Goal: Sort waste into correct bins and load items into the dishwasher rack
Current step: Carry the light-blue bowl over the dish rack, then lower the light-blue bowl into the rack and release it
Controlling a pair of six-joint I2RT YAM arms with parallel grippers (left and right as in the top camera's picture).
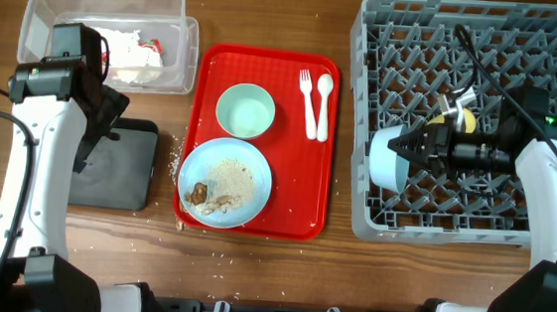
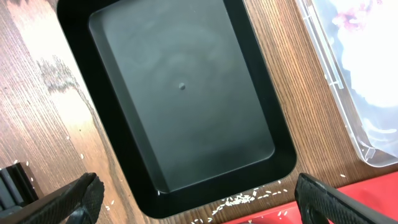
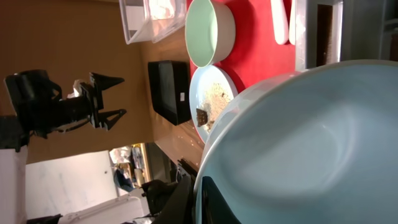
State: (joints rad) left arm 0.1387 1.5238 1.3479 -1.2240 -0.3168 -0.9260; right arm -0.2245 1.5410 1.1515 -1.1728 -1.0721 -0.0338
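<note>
My right gripper (image 1: 410,149) is shut on the rim of a light blue bowl (image 1: 388,157) and holds it on its side over the left part of the grey dishwasher rack (image 1: 467,36). The bowl fills the right wrist view (image 3: 311,143), pinched between the fingers (image 3: 199,199). A red tray (image 1: 300,203) holds a green bowl (image 1: 245,110), a blue plate (image 1: 225,182) with food scraps, and a white fork (image 1: 306,96) and spoon (image 1: 323,102). My left gripper (image 2: 193,199) is open and empty above the black bin (image 2: 180,93).
A clear plastic bin (image 1: 106,8) with white waste stands at the back left. The black bin (image 1: 114,163) lies left of the tray. Rice grains (image 2: 239,200) are scattered on the wooden table between bin and tray. A yellow item (image 1: 464,119) sits in the rack.
</note>
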